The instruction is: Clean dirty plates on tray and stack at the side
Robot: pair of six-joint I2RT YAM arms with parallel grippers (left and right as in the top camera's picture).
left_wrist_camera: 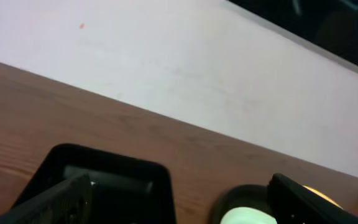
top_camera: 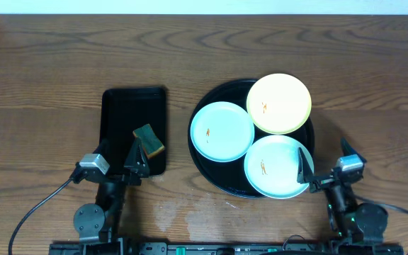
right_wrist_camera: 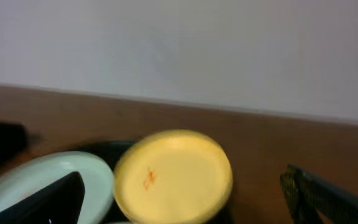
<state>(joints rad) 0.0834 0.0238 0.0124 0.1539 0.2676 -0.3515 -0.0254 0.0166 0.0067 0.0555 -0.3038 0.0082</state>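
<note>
On the round tray: all three plates sat inside the tray (top_camera: 207, 172), on the right half of the table (top_camera: 41, 57). The left mint plate (top_camera: 222, 132) and the yellow plate (top_camera: 279, 103) were further back, and the near mint plate (top_camera: 277, 166) was closest to the arms. Their rims were crowded together, and each had a small orange smear.
Left gripper (top_camera: 121, 152): jaws spread wide with nothing in them, hanging over the near end of the rectangular tray (top_camera: 119, 113).
Right gripper (top_camera: 324, 159): also wide and empty, at the near-right edge of the round tray. From above, one finger overlapped the near mint plate's rim, but I couldn't tell if it touched.
What the next move hinged on: my guess was the sponge (top_camera: 149, 139) first. It lay just ahead of the left gripper and a bit to its right. Its long axis ran diagonally, so I figured the jaws needed a twist to close across its short side.
Nearer arm: left, easily. The right one was well apart from the sponge.
Plates vs arms: they're round, so no axis to fuss over. The right arm was closest to all three.
Edges: the sponge sat near the rectangular tray's right wall, so that side was tight for a finger.
Open room: there was a narrow strip of bare wood between the trays, and more on the far side and right of the round tray. It looked fine for a stack.
</note>
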